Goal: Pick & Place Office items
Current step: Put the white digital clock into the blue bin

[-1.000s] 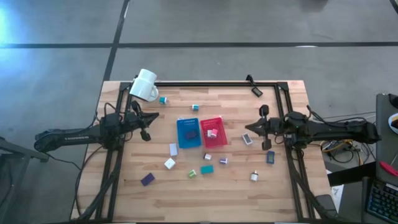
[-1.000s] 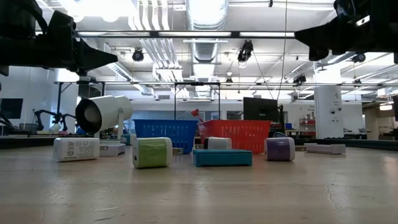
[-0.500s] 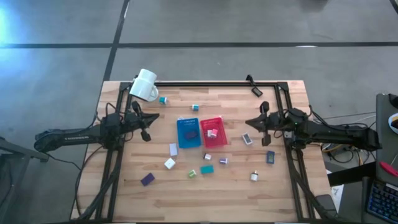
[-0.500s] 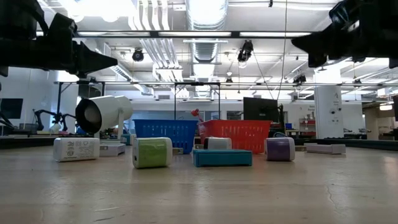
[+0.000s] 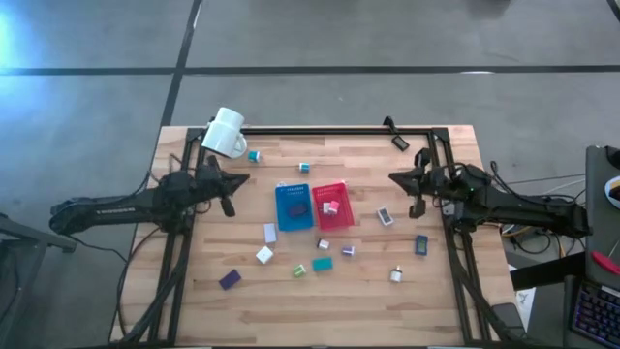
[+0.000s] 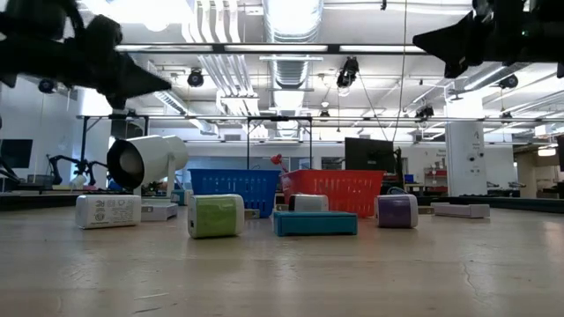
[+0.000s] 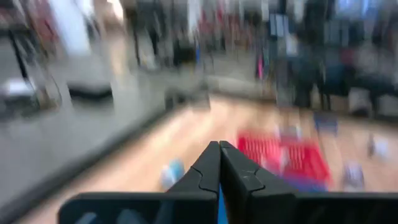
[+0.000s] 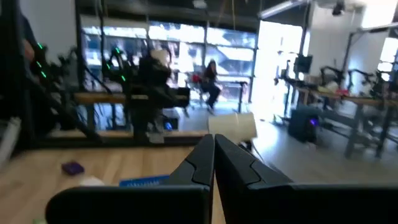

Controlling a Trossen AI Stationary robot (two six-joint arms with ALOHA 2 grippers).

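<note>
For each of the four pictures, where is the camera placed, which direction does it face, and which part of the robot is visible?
High view: overhead, looking down at the table; both arms, left pincer, right pincer.
Low view: tabletop height, facing the blue tray and red tray; both arms up high.
Left wrist view: behind the shut left pincer, facing the red tray.
Right wrist view: behind the shut right pincer, facing the white mug.
Shared: mug in high, low.

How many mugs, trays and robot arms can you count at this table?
Mugs: 1, the white mug
Trays: 2, the blue tray and the red tray
Robot arms: 2, the left arm and the right arm
Total: 5
</note>
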